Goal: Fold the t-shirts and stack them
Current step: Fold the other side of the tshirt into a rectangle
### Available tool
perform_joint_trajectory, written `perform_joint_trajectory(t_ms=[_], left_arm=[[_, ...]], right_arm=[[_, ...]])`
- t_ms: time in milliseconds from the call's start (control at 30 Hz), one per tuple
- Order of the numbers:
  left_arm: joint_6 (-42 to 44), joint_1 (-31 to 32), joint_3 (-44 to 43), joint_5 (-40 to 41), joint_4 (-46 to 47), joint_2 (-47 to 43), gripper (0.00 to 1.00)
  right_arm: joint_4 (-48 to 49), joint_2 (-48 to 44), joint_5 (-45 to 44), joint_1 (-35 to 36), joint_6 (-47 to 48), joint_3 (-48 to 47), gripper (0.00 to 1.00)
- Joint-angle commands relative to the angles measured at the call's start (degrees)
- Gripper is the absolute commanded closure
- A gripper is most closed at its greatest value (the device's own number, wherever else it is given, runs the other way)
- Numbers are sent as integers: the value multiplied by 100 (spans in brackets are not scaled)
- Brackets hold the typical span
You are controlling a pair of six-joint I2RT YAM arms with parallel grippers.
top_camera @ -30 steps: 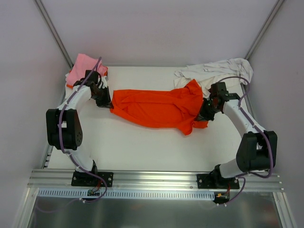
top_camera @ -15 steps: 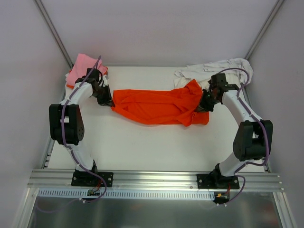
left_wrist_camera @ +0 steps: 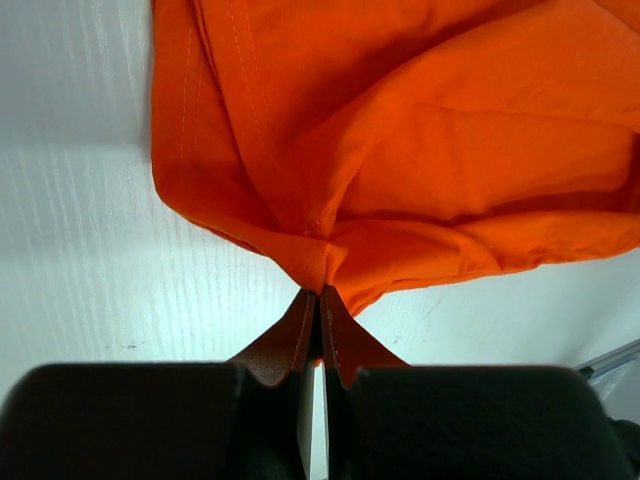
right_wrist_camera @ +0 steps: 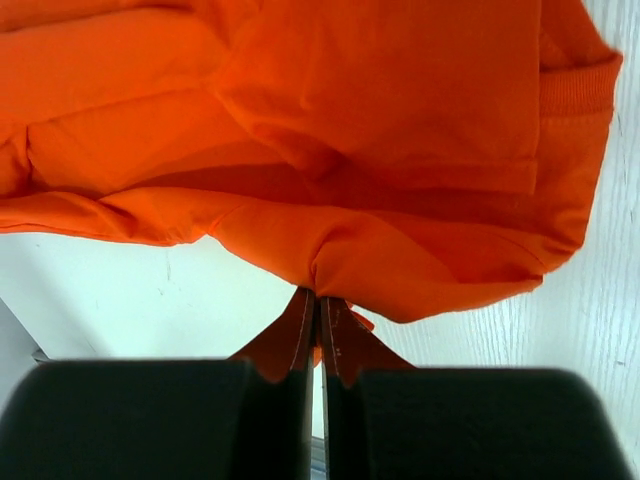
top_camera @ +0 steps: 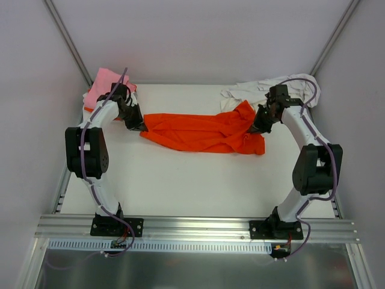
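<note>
orange t-shirt (top_camera: 201,132) stretched across the centre of the frame, with the left gripper (top_camera: 140,127) and right gripper (top_camera: 258,125) each pinching a small bunch of cloth at opposite ends. the holds are thin: more tension may slip an end free, or drag the white t-shirt (top_camera: 271,90) at upper right.

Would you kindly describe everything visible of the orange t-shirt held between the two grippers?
The orange t-shirt is plain bright orange soft cloth with stitched hems and a ribbed band. It lies crumpled, stretched sideways across the white table, folded over itself. The left gripper pinches its left end and the right gripper its right end.
</note>
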State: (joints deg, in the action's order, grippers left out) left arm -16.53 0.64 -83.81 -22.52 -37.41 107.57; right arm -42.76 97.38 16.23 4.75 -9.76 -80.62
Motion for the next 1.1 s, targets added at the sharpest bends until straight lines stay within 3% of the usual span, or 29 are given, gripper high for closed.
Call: perform_joint_trajectory(t_ms=[0,533,1000,1033,1067], left_arm=[[-139,-21,-311,-129,-188,158,100],[-25,-21,-250,64,-372,423,100],[-8,-21,-399,81,-504,563,100],[1,-21,-425,81,-522,590,100],[10,-21,-452,81,-574,598,100]], right_arm=[[-39,254,117,-54,53,-445,100],[-144,1493,144,-212,62,-1605,100],[-435,2776,424,-247,-140,-3362,100],[-469,2873,468,-247,-175,-3433,96],[-505,3057,504,-256,-193,-3521,80]])
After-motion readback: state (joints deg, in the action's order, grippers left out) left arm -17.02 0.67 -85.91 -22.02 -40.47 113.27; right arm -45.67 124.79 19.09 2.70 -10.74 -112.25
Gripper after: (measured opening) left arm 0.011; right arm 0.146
